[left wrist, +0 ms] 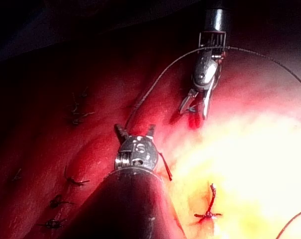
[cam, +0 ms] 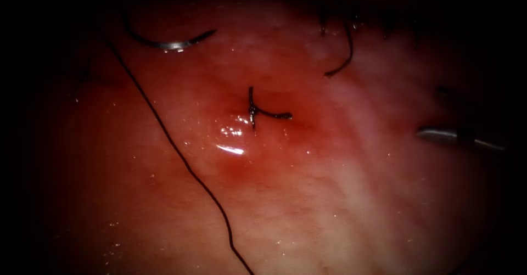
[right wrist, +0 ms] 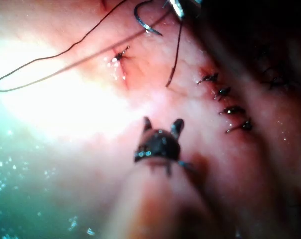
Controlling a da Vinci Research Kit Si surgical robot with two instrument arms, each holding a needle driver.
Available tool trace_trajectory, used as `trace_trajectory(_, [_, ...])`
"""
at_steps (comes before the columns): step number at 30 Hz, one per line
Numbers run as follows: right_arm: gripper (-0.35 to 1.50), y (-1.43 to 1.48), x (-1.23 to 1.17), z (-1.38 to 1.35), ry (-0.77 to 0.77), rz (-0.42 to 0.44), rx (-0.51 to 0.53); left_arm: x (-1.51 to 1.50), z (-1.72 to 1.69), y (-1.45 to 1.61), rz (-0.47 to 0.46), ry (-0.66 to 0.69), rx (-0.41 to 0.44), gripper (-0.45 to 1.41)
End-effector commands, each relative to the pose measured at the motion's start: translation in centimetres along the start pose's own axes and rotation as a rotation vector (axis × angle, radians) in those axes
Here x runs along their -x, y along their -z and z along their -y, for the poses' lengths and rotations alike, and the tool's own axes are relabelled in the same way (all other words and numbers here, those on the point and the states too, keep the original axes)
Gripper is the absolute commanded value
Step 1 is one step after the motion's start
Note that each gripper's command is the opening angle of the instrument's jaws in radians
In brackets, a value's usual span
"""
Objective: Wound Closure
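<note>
- The needle [cam: 170, 43] lay loose on the tissue [cam: 340, 198], far and to the left of the central stitch [cam: 255, 110]. Its long axis ran about crosswise in the endoscope view, and it sat in neither tool.
- The left tool [left wrist: 136, 130] had its 2 fingers spread and empty, though the thread [cam: 181, 154] passed close by.
- The right tool [right wrist: 162, 123] was likewise released and held nothing.
- By my judgement the left arm was nearer (its tip sat just beside the needle in the right wrist view).
</note>
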Motion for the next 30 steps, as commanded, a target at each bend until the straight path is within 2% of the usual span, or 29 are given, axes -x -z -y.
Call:
trace_trajectory(1, [1.43,0.12,0.00,-0.15,0.011,0.021,0.028,0.01,0.01,-0.10,-0.018,0.056,0.015,1.23])
trace_trajectory(3, [1.43,0.40,-0.07,-0.38,0.025,0.044,0.041,0.05,0.10,-0.13,-0.045,0.086,0.059,1.40])
trace_trajectory(9, [1.45,0.80,-0.40,-0.70,0.050,0.054,0.065,0.15,0.35,0.16,-0.097,0.113,0.023,1.40])
trace_trajectory(18, [1.46,1.23,-1.16,-0.81,0.100,0.078,0.053,0.15,0.63,0.83,-0.109,0.108,-0.029,1.40])
trace_trajectory(20, [1.41,1.43,-1.57,-0.56,0.059,0.005,-0.011,0.10,0.69,0.95,-0.090,0.065,-0.046,1.33])
trace_trajectory(23, [1.40,1.55,-1.91,-0.20,0.039,-0.033,-0.068,-0.03,0.75,0.89,-0.074,0.061,-0.069,1.26])
trace_trajectory(24, [1.38,1.57,-2.08,-0.01,0.030,-0.048,-0.082,-0.10,0.72,0.77,-0.084,0.044,-0.067,1.21])
trace_trajectory(26, [1.38,1.55,-2.28,0.22,0.020,-0.068,-0.100,-0.14,0.60,0.57,-0.075,0.039,-0.028,1.18])
trace_trajectory(27, [1.36,1.48,-2.43,0.43,0.014,-0.089,-0.119,-0.13,0.42,0.37,-0.049,0.027,0.014,1.16])
trace_trajectory(30, [1.36,1.32,-2.56,0.70,0.013,-0.120,-0.135,0.01,0.12,0.10,-0.024,0.003,0.059,1.15])
